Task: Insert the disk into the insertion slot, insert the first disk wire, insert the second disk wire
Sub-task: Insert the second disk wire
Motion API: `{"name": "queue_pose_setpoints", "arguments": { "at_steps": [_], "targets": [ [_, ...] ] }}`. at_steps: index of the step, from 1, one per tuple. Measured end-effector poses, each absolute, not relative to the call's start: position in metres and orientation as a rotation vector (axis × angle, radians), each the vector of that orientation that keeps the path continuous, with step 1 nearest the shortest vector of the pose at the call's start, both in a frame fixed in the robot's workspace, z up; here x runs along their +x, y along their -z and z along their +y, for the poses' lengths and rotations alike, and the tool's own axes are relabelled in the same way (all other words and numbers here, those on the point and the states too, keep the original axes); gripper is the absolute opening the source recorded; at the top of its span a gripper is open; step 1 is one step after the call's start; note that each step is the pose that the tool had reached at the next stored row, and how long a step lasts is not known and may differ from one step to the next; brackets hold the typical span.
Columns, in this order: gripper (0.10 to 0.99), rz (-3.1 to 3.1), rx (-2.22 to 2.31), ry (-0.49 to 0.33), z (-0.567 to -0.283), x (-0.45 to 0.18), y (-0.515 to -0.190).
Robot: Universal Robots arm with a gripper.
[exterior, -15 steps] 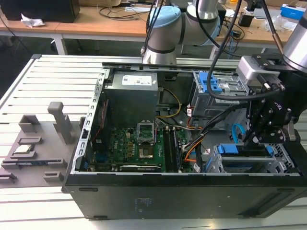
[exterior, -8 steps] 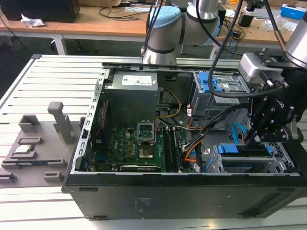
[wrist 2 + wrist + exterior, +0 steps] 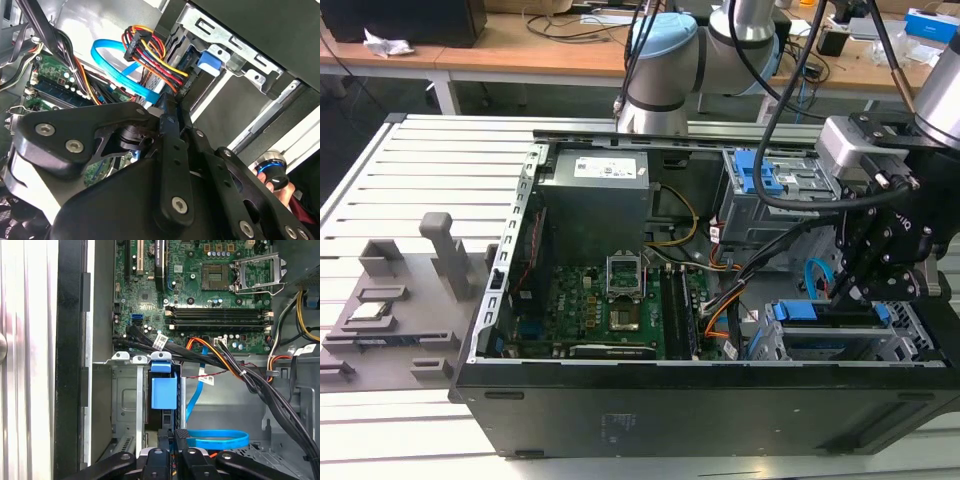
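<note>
The disk sits inside the insertion slot [image 3: 125, 405]; its blue carrier [image 3: 164, 390] shows at the cage mouth and in the exterior view [image 3: 825, 312]. My gripper [image 3: 174, 432] hovers at the disk's rear end, fingers pressed close together. The second disk wire [image 3: 215, 439], a light-blue loop, ends right at my fingertips [image 3: 161, 102], which look shut on its plug. The first disk wire [image 3: 155, 60], an orange, red and black bundle, runs past the loop [image 3: 112, 62] to the disk's back edge. In the exterior view my gripper [image 3: 842, 298] is low over the slot [image 3: 910, 335].
The open computer case [image 3: 720, 400] lies on a slatted table. A motherboard [image 3: 610, 300] fills its middle. A taller grey cage with a blue latch [image 3: 760, 180] stands behind the slot. Black cable bundles [image 3: 260, 385] cross beside the slot. Grey fixtures [image 3: 390, 300] sit at the exterior view's left.
</note>
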State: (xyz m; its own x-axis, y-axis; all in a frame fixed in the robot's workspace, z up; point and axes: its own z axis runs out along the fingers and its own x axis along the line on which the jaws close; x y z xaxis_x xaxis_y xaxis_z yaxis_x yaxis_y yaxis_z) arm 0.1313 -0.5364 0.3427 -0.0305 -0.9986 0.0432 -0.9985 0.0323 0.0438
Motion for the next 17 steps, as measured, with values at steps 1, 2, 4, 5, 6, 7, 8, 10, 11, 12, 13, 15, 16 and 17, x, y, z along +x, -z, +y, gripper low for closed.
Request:
{"name": "queue_pose_setpoints", "arguments": {
  "at_steps": [1, 2, 4, 5, 6, 7, 8, 10, 11, 12, 13, 15, 16, 17],
  "targets": [
    [0.161, -2.212, 2.144, 0.003, -0.537, 0.131, -0.342],
    [0.161, -2.212, 2.144, 0.002, -0.537, 0.131, -0.341],
    [0.161, -2.212, 2.143, 0.002, -0.537, 0.131, -0.340],
    [0.161, -2.212, 2.143, 0.002, -0.537, 0.131, -0.340],
    [0.161, -2.212, 2.143, 0.002, -0.537, 0.131, -0.340],
    [0.161, -2.212, 2.144, 0.002, -0.537, 0.131, -0.339],
    [0.161, -2.212, 2.144, 0.002, -0.537, 0.131, -0.339],
    [0.161, -2.212, 2.144, 0.002, -0.537, 0.131, -0.339],
    [0.173, -2.212, 2.144, 0.002, -0.537, 0.131, -0.339],
    [0.173, -2.212, 2.144, 0.002, -0.537, 0.131, -0.339],
    [0.239, -2.212, 2.144, 0.002, -0.537, 0.131, -0.340],
    [0.239, -2.212, 2.143, 0.002, -0.537, 0.131, -0.347],
    [0.239, -2.212, 2.144, 0.002, -0.536, 0.131, -0.353],
    [0.239, -2.212, 2.143, 0.002, -0.534, 0.131, -0.358]
  ]
}}
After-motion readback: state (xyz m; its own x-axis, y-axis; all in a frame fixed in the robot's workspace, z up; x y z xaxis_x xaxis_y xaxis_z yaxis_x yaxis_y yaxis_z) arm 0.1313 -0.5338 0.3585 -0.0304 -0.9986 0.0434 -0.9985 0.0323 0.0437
